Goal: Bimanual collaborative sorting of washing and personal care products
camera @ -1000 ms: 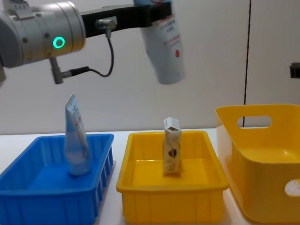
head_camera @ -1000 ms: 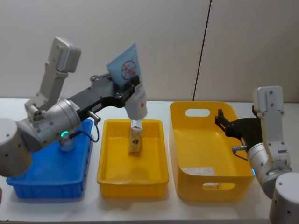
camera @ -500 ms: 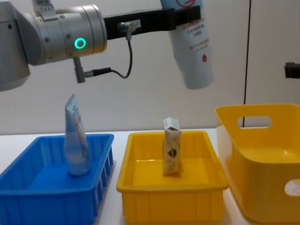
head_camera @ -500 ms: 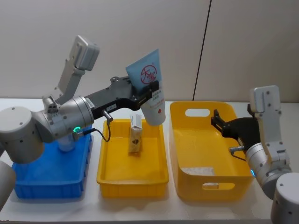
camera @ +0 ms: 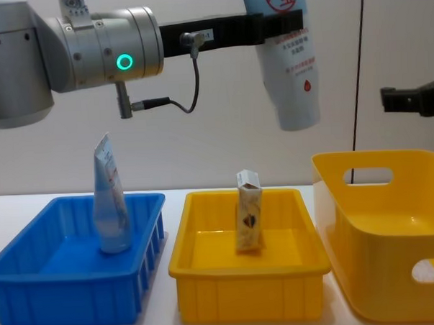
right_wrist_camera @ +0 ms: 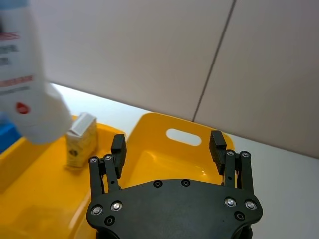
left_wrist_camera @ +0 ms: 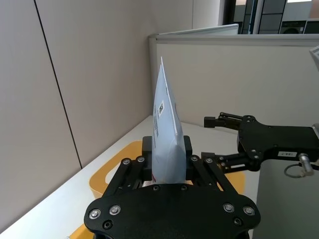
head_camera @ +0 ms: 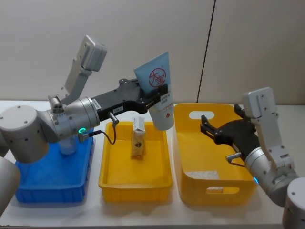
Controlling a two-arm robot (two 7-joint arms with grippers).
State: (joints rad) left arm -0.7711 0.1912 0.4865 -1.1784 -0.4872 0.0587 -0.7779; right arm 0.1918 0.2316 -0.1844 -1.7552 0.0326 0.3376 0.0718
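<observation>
1. Left gripper is clamped across the middle of the pale-blue pouch. The pouch's flat sealed end points up, its rounded end down.
2. Pouch hangs in the air over the right rim of the small yellow bin, close to the large yellow bin.
3. Right gripper has its fingers spread and holds nothing. It hovers above the large yellow bin, apart from the pouch.
4. Carton stands upright in the small yellow bin; tube stands upright in the blue bin.

My silver-grey left arm shows a green ring light and a black cable; my right gripper is black and screw-studded.
</observation>
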